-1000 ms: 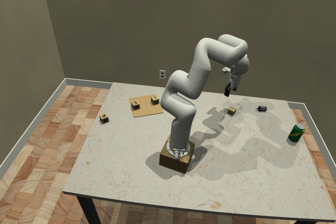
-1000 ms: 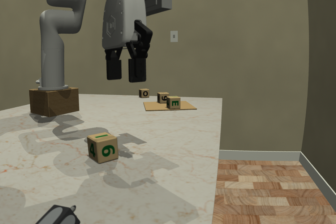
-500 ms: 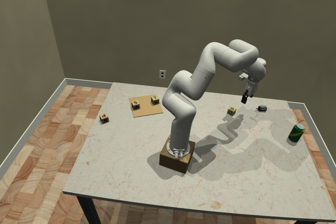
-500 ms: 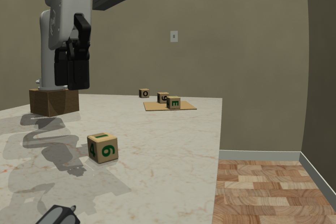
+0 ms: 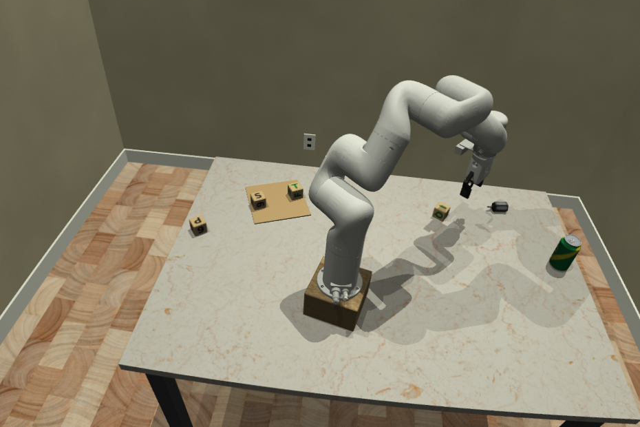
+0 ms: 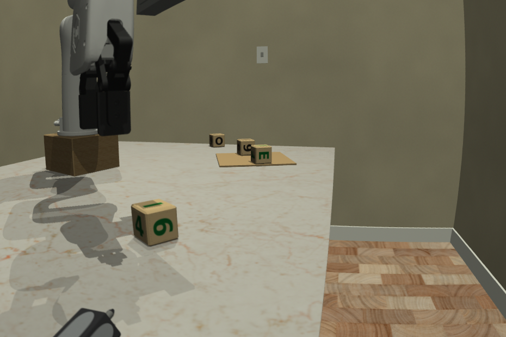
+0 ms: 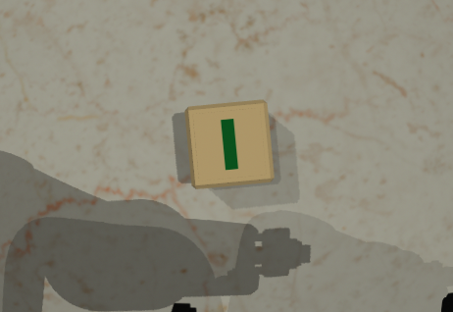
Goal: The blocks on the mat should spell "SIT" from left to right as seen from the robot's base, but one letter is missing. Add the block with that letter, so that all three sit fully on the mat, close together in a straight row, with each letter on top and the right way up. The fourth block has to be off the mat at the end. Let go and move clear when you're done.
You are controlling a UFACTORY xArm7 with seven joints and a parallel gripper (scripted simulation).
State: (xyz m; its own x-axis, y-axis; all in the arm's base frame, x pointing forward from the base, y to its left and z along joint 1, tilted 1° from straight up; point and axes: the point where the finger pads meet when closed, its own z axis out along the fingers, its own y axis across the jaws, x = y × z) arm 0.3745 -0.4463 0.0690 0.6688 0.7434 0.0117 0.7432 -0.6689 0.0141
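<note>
The I block [image 5: 440, 211] lies on the marble table to the right of my base, with a green I on top; it also shows in the exterior view [image 6: 154, 222] and fills the middle of the wrist view [image 7: 229, 143]. My gripper [image 5: 469, 185] is open and empty, hanging well above the table just right of and behind this block; it also shows in the exterior view [image 6: 105, 108]. The tan mat [image 5: 277, 200] at the far left holds the S block [image 5: 257, 199] and the T block [image 5: 294, 189], with a gap between them. The fourth block [image 5: 197, 224], showing a P, lies off the mat to its left.
A small black object [image 5: 498, 206] lies on the table behind and right of the I block. A green can [image 5: 564, 252] stands near the right edge. My arm's wooden base block [image 5: 337, 298] sits mid-table.
</note>
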